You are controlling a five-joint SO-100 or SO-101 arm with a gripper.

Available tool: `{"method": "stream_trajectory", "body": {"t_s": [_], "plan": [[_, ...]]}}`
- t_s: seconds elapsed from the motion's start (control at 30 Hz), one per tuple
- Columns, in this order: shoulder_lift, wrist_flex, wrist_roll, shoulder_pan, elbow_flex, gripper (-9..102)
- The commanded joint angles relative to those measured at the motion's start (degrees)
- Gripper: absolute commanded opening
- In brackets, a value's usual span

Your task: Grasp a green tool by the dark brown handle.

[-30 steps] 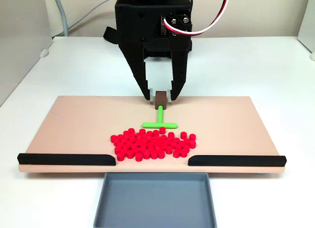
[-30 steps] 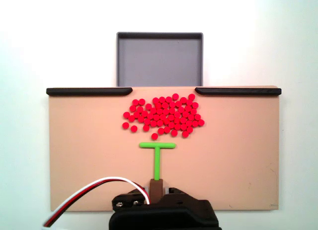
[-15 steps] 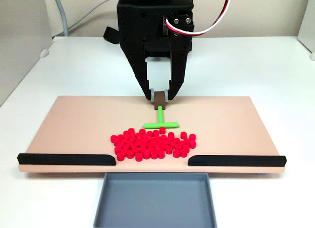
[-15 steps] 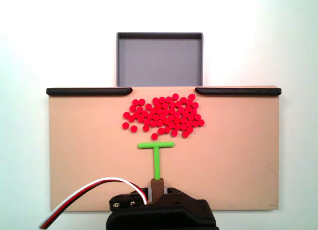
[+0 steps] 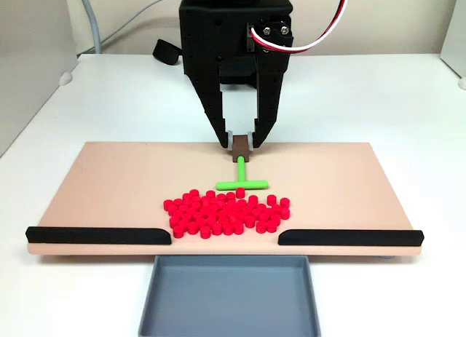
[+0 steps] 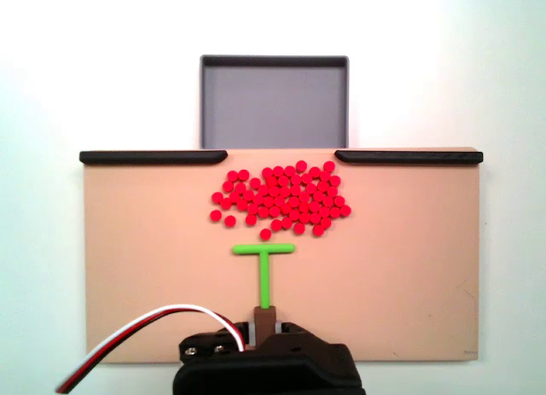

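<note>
The dark brown handle (image 5: 239, 146) sits at the back edge of the tan board (image 5: 109, 184), clamped between the gripper (image 5: 239, 142) jaws, with the green tool (image 5: 241, 181) lying flat toward the red cylinders (image 5: 226, 212). From above, the arm hides most of the handle (image 6: 265, 320), so contact there is hard to make out.

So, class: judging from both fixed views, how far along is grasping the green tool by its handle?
Done: the gripper has its fingers on either side of the dark brown handle. In hand: they pinch it. Left: any lift; the green tool lies flat on the tan board.
</note>
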Motion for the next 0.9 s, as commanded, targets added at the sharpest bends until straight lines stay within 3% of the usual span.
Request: {"method": "stream_trajectory", "body": {"t_s": [0.0, 0.6, 0.87], "plan": [[3.4, 0.6, 0.4, -0.4, -1.9, 0], [11.7, 4.4, 0.0, -0.8, -2.0, 0], [7.9, 10.1, -1.6, 0.7, -9.1, 0]]}}
